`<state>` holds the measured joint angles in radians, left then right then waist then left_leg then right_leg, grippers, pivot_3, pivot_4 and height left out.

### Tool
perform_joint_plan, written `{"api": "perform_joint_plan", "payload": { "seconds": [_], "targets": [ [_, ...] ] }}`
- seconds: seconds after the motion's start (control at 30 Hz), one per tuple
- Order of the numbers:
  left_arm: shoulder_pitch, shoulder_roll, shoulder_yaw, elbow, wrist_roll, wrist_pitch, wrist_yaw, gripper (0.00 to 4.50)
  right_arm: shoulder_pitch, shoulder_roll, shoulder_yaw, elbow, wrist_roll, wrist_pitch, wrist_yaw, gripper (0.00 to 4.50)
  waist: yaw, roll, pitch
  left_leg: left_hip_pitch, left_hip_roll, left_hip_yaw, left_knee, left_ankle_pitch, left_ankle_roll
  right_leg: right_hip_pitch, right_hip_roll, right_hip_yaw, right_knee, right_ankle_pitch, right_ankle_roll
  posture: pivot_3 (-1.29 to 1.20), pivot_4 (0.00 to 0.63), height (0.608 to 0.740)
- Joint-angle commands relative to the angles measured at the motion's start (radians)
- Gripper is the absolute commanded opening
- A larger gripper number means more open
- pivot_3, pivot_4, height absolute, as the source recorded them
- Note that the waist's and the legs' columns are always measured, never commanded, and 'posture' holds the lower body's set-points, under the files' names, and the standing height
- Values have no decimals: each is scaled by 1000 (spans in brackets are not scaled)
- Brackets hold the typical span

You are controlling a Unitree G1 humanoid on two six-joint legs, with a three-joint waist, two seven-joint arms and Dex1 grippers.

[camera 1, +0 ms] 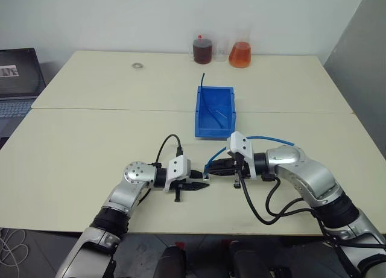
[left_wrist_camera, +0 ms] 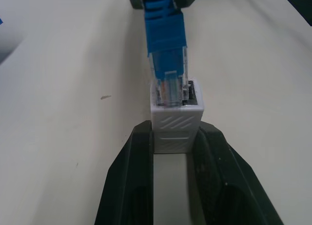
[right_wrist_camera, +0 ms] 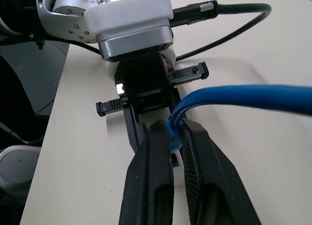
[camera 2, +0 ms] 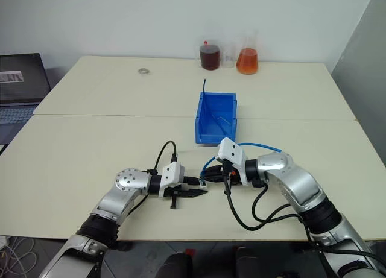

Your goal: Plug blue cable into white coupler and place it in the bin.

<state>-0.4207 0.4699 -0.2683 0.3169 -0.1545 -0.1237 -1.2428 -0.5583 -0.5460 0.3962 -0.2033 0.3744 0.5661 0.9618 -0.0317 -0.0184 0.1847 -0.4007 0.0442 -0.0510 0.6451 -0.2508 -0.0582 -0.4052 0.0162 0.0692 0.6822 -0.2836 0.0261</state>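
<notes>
At lower centre of the worktop (camera 1: 90, 145), your left hand (left_wrist_camera: 176, 152) pinches the ribbed white coupler (left_wrist_camera: 175, 121); your right hand (right_wrist_camera: 176, 142) clamps the blue cable (right_wrist_camera: 243, 97), its clear plug entering the socket.

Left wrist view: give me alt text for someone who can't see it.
The left gripper is shut on the white coupler, and the clear plug of the blue cable sits at the coupler's socket, partly in. Pale table lies behind.

One blue cable (camera 1: 272, 137), one white coupler (left_wrist_camera: 175, 118), one bin (camera 1: 214, 112), three glass vessels, one laptop (camera 1: 17, 88)
</notes>
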Motion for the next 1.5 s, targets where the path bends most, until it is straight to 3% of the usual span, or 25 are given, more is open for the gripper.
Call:
{"api": "perform_joint_plan", "payload": {
  "seconds": [0.03,0.53,1.07,1.5],
  "targets": [
    [18,6,-2,-40,-1,21,1,781,13,0,13,3,-49,-62,22,36,0,0,0,0,0,0,0,0,0,0,0,0,0,0,0,0,150,740],
    [25,9,9,-61,-4,54,21,781,-14,-27,3,14,-73,-60,118,36,0,0,0,1,0,0,0,0,0,0,0,0,0,0,0,0,150,740],
    [30,13,8,-72,-5,61,31,781,-18,31,51,57,-151,-82,99,36,0,0,0,1,0,0,0,0,0,1,0,0,2,0,0,0,150,740],
    [47,29,2,-92,16,78,55,781,33,17,123,286,-269,-268,161,36,-2,2,-13,5,0,0,0,0,0,3,0,0,3,0,0,0,150,740]
  ]
}}
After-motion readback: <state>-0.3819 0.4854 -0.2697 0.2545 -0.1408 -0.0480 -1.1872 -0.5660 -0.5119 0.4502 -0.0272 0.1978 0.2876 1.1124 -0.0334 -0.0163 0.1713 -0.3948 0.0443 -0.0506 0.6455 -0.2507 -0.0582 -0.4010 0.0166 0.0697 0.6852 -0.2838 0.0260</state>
